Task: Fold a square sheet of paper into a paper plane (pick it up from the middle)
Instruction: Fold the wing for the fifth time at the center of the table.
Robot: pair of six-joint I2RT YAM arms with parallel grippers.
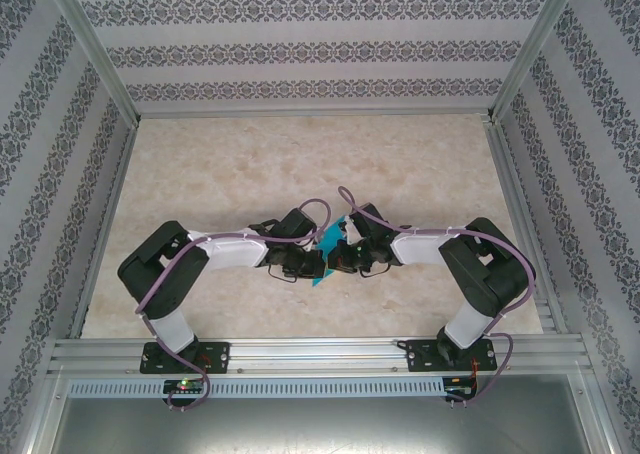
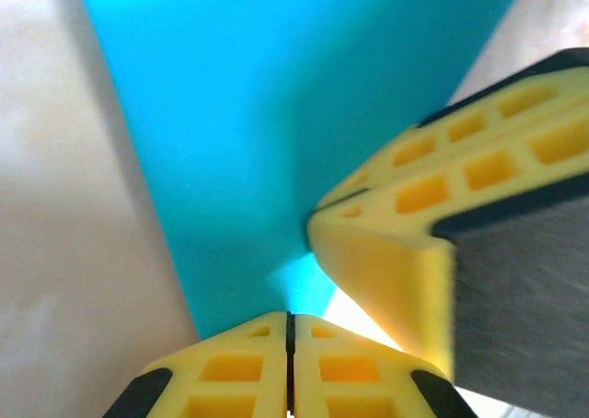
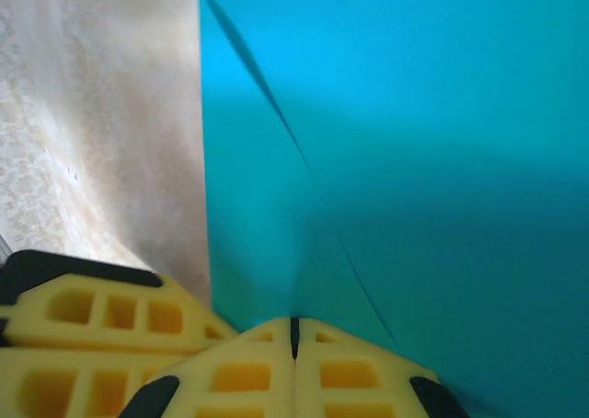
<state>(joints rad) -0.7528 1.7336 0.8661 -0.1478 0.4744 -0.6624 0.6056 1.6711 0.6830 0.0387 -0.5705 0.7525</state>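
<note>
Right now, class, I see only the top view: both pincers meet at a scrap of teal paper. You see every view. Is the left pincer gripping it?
Observer: Yes. In the left wrist view the left pincer has its jaws pressed together on the edge of the paper.
Operator: And the right one?
Observer: In its own wrist view the right pincer is shut on the paper too.
Operator: Any fold yet?
Observer: A sharp crease slants across the paper, running down toward the right pincer.
</note>
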